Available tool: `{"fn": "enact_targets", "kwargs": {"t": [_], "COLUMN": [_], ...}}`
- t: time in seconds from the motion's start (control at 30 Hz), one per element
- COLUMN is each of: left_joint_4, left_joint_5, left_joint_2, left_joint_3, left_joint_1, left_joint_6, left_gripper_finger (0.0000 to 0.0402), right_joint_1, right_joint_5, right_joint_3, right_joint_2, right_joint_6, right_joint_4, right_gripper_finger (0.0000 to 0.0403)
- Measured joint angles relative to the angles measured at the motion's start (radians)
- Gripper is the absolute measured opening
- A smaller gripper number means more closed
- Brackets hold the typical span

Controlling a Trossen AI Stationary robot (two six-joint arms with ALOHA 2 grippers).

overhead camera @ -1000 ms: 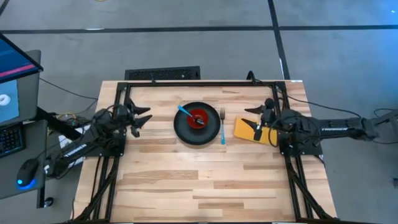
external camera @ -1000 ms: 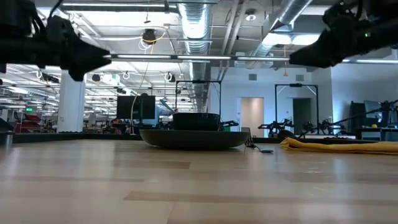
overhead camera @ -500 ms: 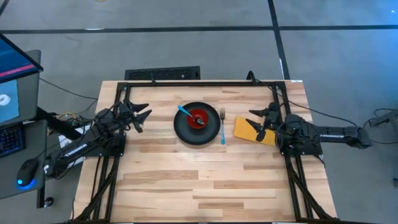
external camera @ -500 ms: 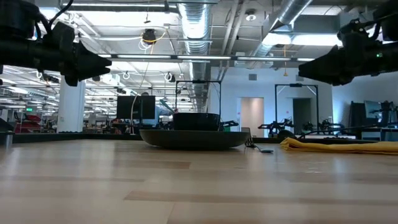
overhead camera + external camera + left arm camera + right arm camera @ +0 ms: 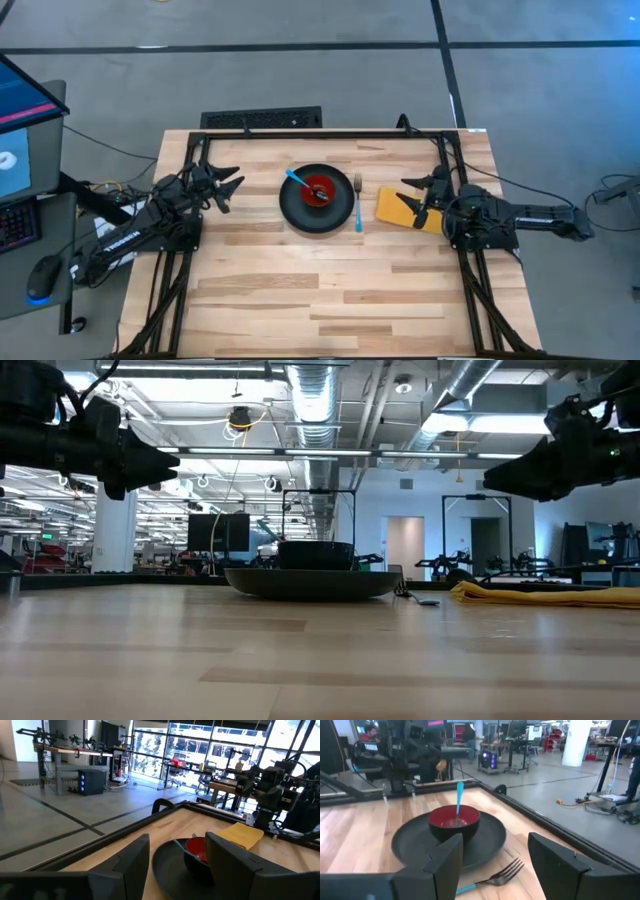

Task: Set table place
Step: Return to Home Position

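The black plate (image 5: 299, 214), carrying the red bowl (image 5: 320, 188) with the blue spoon (image 5: 297, 180) in it, sits on the table (image 5: 300, 290) between both grippers. The fork (image 5: 358, 205) lies just beside the plate on the side of the right gripper (image 5: 414, 197), which hovers over the yellow napkin (image 5: 392, 205) with its fingers spread and empty. The left gripper (image 5: 229, 188), likewise spread and empty, hangs apart from the plate's other side.

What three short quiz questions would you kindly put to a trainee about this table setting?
1. True or false: the spoon leans in the bowl.
2. What lies between the plate and the napkin? A) fork B) knife C) cup
3. Fill in: the left gripper and the right gripper are both ____.

Key: 1 true; 2 A; 3 open.
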Motion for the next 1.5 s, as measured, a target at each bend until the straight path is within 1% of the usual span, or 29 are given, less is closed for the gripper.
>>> {"fn": "enact_targets", "kwargs": {"t": [0.2, 1.5], "left_joint_4": [-0.001, -0.003], "left_joint_5": [0.000, 0.001], "left_joint_2": [0.000, 0.000], "left_joint_3": [0.000, -0.001], "left_joint_1": [0.000, 0.000], "left_joint_6": [0.000, 0.001], "left_gripper_finger": [0.0180, 0.0180], "right_joint_1": [0.001, 0.001], "right_joint_5": [-0.002, -0.004], "right_joint_3": [0.000, -0.001], "right_joint_2": [0.000, 0.000], "right_joint_6": [0.051, 0.049], "right_joint_4": [0.000, 0.001], "right_gripper_finger": [0.0249, 0.0249]}}
